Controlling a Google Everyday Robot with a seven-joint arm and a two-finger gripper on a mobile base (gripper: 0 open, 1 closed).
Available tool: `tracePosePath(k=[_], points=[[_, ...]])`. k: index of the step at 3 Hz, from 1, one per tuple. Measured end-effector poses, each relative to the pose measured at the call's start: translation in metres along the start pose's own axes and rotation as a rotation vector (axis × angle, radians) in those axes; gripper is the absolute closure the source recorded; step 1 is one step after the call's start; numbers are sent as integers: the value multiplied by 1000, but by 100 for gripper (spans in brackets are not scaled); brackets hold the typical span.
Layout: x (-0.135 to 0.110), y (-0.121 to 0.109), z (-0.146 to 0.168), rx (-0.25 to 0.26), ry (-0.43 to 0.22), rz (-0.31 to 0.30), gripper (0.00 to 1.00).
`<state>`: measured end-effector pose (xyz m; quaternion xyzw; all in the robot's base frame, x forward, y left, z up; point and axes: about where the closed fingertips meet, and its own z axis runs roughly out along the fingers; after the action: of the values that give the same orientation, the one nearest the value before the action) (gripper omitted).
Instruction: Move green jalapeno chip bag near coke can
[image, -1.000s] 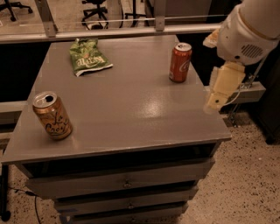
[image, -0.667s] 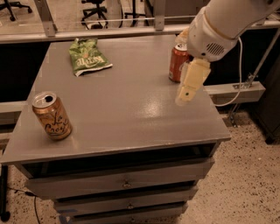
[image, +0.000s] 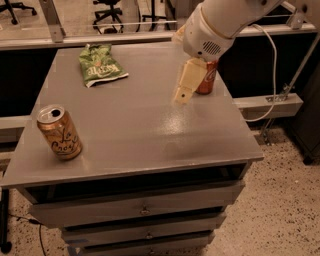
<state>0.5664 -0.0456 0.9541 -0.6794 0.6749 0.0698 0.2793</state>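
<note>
Green jalapeno chip bag (image: 100, 65): flat on the table (image: 140, 140), well to the left of the coke can (image: 209, 79) and a little further back; well apart from the gripper (image: 183, 93), off to its left and beyond it.
Gripper place: hangs tip-down from the white arm (image: 220, 25), just left of the coke can, covering the can's left side in this view; tip above bare tabletop just in front of the can's base.
Gripper state: spread fully open; nothing seen carried; cannot tell whether touching the coke can or merely in front of it.
Coke can: upright, right side and lower part showing past the gripper.
Tan can (image: 60, 132): upright, well to the front left of the coke can, across the tabletop from it.
Change from a second ago: gripper then hung right of the coke can, out past the table's side; a little later stood in front of the can; now over on the can's left. Chip bag, coke can and tan can lie as before.
</note>
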Motion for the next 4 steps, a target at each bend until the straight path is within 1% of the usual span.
tracePosePath(k=[1,2,3,4], points=[[-18,-20,25,24,-50,-2,0],[-57,-68,85,57,-136,17,0],[-88,-109,142,62,-199,59,0],[-106,-144,195,59,-270,139,0]])
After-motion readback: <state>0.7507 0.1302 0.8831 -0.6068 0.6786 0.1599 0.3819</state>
